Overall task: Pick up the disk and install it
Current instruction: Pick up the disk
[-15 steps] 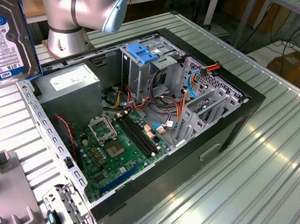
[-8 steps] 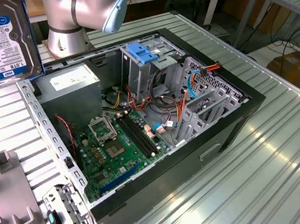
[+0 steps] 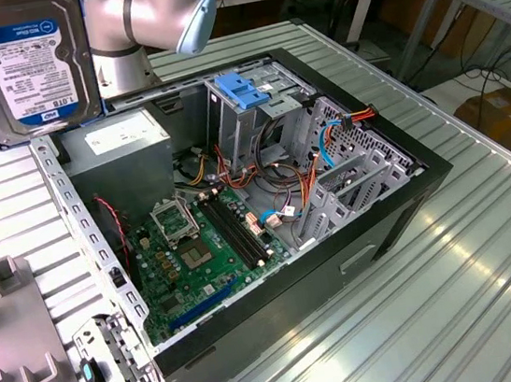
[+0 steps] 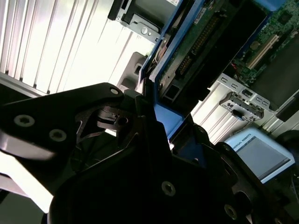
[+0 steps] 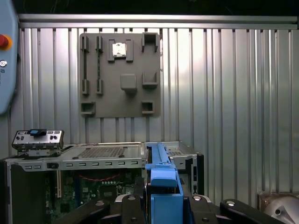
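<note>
Gripper (image 5: 161,210) clenched on the disk (image 3: 27,66) by its blue side rails | disk held aloft, label showing, at the exterior view's left beside the arm (image 3: 148,17) | open computer case (image 3: 401,219) below on ribbed table (image 3: 495,291)

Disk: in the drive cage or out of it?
Out. The disk hangs on edge outside the open case in the exterior view; the tool clamps its blue rail in the first wrist view.

Disk (image 3: 27,66) top cut by exterior view's edge & end effector (image 5: 163,205) partly off-frame.
</note>
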`<action>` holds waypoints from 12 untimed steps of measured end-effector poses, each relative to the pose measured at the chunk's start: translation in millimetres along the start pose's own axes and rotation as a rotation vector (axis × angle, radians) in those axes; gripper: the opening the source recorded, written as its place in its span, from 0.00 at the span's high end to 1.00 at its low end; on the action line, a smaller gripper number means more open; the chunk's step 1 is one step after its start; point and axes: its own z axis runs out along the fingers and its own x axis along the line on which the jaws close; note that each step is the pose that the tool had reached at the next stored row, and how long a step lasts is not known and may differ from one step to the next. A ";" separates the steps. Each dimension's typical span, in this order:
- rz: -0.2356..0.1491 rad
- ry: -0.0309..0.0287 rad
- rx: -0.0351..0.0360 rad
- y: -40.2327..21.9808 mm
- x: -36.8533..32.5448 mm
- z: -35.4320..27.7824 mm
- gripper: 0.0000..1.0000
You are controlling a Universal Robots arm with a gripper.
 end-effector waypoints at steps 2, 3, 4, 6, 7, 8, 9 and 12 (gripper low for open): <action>0.000 0.0000 0.0000 -7.4 -0.1 0.0 0.63; 0.000 0.0001 -0.0001 -13.7 -0.3 -0.1 0.63; 0.000 0.0001 0.0000 -19.2 -0.4 0.0 0.63; 0.000 0.0000 0.0000 -26.5 -0.6 0.0 0.63; 0.000 0.0000 0.0000 -33.4 -0.7 -0.1 0.63; 0.000 0.0000 0.0000 -38.0 -0.8 -0.1 0.63; 0.000 0.0001 -0.0001 -41.1 -0.9 -0.1 0.63; 0.000 0.0001 0.0000 -50.9 -1.1 -0.1 0.63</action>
